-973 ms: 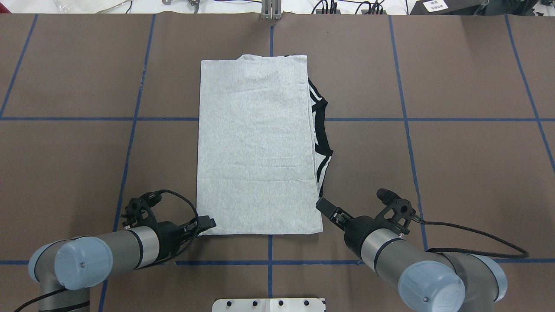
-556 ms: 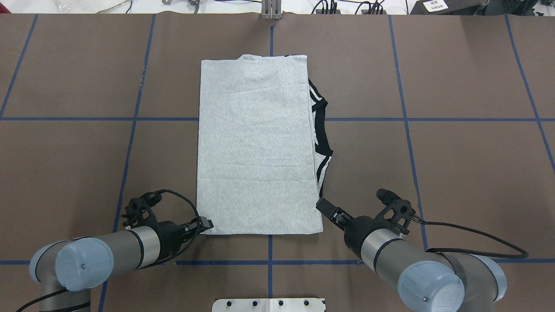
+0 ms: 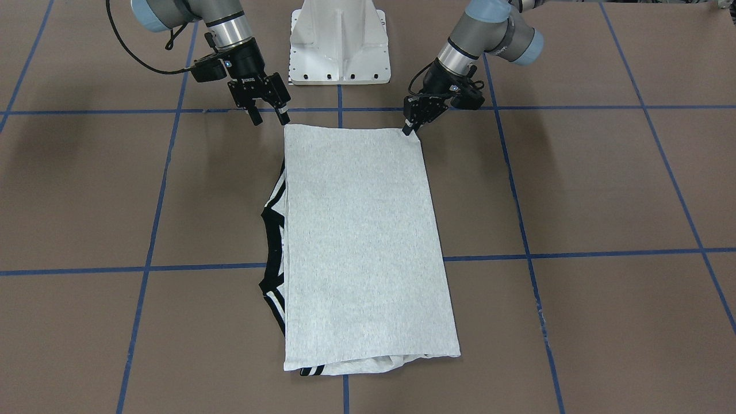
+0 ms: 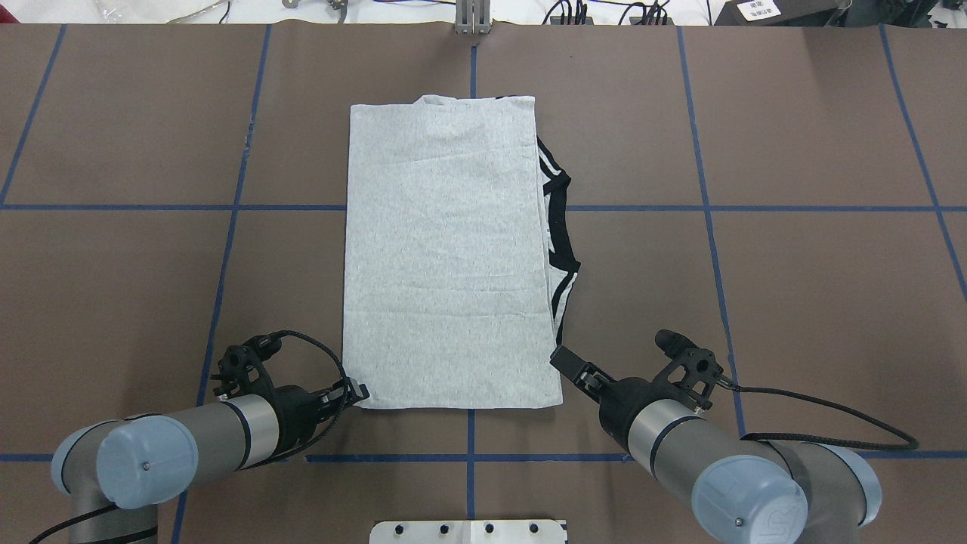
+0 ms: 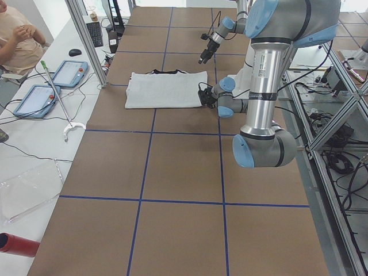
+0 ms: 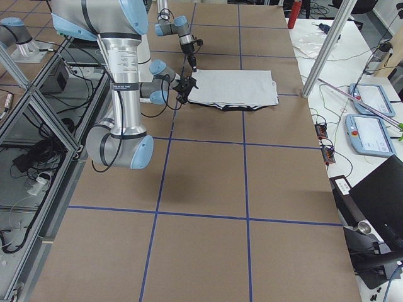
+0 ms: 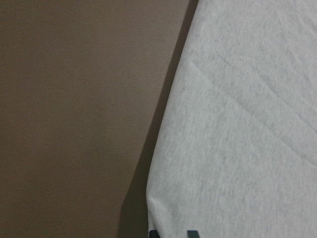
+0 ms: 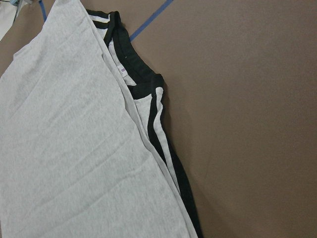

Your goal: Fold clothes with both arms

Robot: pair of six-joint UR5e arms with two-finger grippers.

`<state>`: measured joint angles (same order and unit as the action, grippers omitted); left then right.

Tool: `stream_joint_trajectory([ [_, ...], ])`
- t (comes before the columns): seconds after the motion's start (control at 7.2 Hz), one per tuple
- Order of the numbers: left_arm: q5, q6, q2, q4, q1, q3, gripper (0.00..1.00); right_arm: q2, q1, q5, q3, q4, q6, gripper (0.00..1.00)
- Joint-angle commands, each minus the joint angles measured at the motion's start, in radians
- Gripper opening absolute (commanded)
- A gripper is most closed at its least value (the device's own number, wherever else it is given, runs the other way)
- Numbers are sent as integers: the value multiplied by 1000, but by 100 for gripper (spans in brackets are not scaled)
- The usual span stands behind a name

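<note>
The grey T-shirt (image 4: pixel 446 257) lies folded into a long rectangle in the middle of the table, print hidden. Its black collar and striped trim (image 4: pixel 559 227) stick out along its right edge. It also shows in the front-facing view (image 3: pixel 362 241) and in the right wrist view (image 8: pixel 74 148). My left gripper (image 4: pixel 363 393) is at the shirt's near left corner, low on the table, and is still closing on that corner (image 3: pixel 409 127). The left wrist view shows the grey cloth (image 7: pixel 237 124) running down to the fingertips (image 7: pixel 192 233). My right gripper (image 3: pixel 268 118) is open and empty, just short of the near right corner (image 4: pixel 560 361).
The white pedestal (image 3: pixel 339 40) stands between the arm bases. Blue tape lines (image 4: pixel 468 434) grid the brown table cover. A person (image 5: pixel 17 34) and teach pendants (image 5: pixel 63 72) are beyond the far edge. A red cylinder (image 5: pixel 17 244) lies at the left end.
My left gripper's tip has narrowed and drawn back slightly at the shirt's near left corner. The right arm and the shirt have not moved.
</note>
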<state>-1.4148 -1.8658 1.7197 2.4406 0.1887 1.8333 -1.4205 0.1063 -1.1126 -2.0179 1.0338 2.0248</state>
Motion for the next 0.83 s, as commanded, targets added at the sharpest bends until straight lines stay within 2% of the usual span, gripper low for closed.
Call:
stream_joint_trajectory([
  [0.0, 14, -1, 0, 0, 0, 3, 0, 85, -2, 4, 16, 97, 63, 91],
  [0.28, 14, -1, 1, 2, 0, 4, 0, 185, 0, -3, 25, 246, 147, 86],
  [0.42, 16, 0, 1, 2, 0, 6, 0, 230, 7, -3, 62, 282, 207, 84],
  [0.69, 28, -1, 0, 3, 0, 7, 0, 249, 10, -3, 126, 281, 210, 84],
])
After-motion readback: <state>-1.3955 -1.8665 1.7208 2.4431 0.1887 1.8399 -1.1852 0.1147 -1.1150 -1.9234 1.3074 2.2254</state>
